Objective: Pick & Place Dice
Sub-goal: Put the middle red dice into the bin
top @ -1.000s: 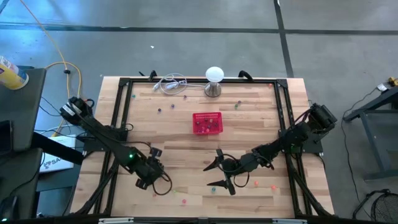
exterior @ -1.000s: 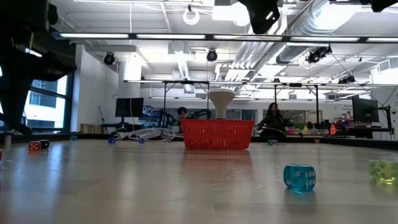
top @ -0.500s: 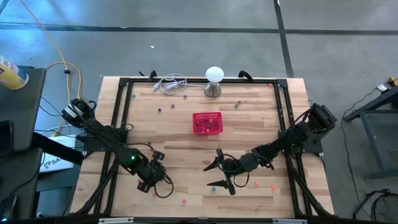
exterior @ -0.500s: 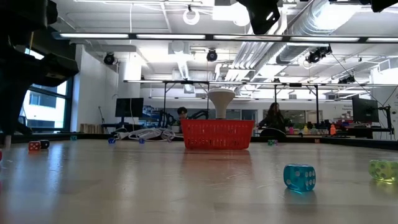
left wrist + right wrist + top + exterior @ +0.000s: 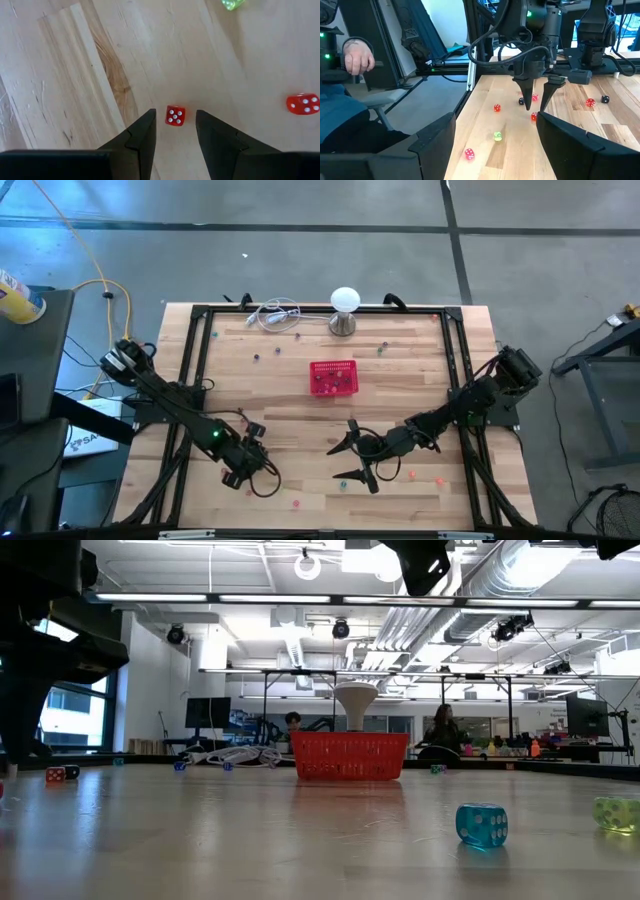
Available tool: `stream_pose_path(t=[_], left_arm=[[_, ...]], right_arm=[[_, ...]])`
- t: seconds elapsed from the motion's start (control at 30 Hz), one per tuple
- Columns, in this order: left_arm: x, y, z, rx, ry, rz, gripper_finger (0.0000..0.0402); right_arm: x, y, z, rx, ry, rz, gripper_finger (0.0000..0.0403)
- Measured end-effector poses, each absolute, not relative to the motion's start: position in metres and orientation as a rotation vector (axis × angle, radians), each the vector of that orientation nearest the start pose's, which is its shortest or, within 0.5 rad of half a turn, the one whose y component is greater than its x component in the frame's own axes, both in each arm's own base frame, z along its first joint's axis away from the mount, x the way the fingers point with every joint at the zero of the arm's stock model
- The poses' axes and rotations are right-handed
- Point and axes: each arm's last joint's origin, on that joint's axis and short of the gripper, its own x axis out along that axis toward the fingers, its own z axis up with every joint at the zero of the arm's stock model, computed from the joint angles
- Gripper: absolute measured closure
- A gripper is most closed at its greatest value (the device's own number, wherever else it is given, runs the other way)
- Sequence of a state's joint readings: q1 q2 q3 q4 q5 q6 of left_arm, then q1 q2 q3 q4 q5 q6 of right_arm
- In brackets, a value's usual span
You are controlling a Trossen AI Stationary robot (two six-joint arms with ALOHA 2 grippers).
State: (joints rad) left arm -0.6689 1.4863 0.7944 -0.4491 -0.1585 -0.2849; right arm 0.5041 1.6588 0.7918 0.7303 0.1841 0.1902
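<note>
Small dice lie scattered on the wooden table. My left gripper hangs open, pointing down, near the table's near-left part, with a red die on the wood between its fingertips and untouched. Another red die and a green die lie close by. My right gripper waits partly open near the table's near middle, with several dice beside it. The red mesh basket stands at the table's centre with dice inside.
A white ball-shaped lamp and a white cable sit at the far edge. A black frame runs around the table. A blue die and a green die lie near the low camera. A person's hand shows beyond the table's near side.
My left gripper has moved a little toward the table's near edge and now stands over the red die. The right arm has kept still, and no die has moved.
</note>
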Motion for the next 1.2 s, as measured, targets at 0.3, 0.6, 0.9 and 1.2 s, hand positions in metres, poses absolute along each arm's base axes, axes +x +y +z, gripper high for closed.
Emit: stream_pose_path(t=[0.3,0.6,0.9,1.2], left_arm=[[0.213,-0.163,0.16,0.224,1.124,-0.292,0.027],[0.215,-0.164,0.155,0.226,1.129,-0.29,0.027],[0.218,-0.164,0.151,0.221,1.144,-0.291,0.027],[0.219,-0.165,0.148,0.239,1.147,-0.302,0.0317]], right_arm=[[0.303,0.161,0.205,0.142,0.159,0.306,0.0133],[0.303,0.161,0.205,0.142,0.159,0.306,0.0133],[0.303,0.161,0.205,0.142,0.158,0.306,0.0133],[0.303,0.161,0.205,0.143,0.158,0.306,0.0133]])
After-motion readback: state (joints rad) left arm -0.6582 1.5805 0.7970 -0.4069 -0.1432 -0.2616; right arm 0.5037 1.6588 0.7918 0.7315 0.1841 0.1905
